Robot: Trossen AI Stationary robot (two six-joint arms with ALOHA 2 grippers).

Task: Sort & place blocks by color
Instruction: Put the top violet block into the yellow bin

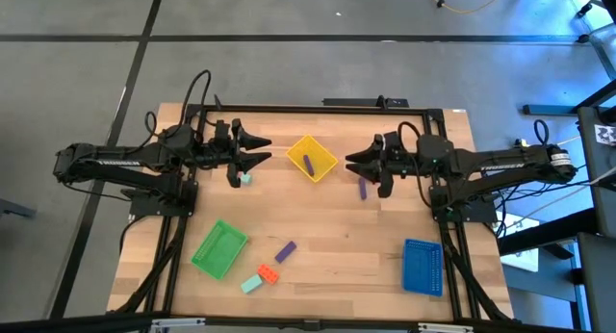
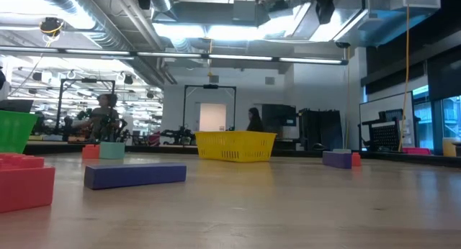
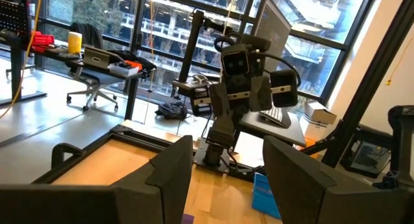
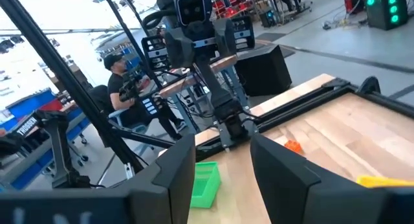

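High view: both dark arms are hovering over the far half of the pale wooden table (image 1: pixel 337 232), facing each other across the flat yellow plastic tray (image 1: pixel 323 149).
Left gripper (image 1: pixel 265 149): its fingers are standing partly open and holding nothing, with a mint-teal brick (image 1: pixel 245 179) lying just beside them.
Right gripper (image 1: pixel 351 160): its fingers are likewise partly open and empty, near a purple brick (image 1: pixel 363 188) on the bare wood.
Sorted so far: one purple elongated brick (image 1: pixel 308 164) is sitting inside the yellow tray.
Loose blocks: a purple brick (image 1: pixel 285 251), an orange-red studded brick (image 1: pixel 268 271) and a mint-teal brick (image 1: pixel 251 284) are lying near the green plastic tray (image 1: pixel 212 258); the blue plastic tray (image 1: pixel 422 267) is looking empty.
Handling: the bricks are probably light, rigid and smooth (so liable to skid or twist).
Grip: pinching an elongated brick across its short sides, at mid-length, is looking safest.
Progress: the sorting is appearing barely begun.
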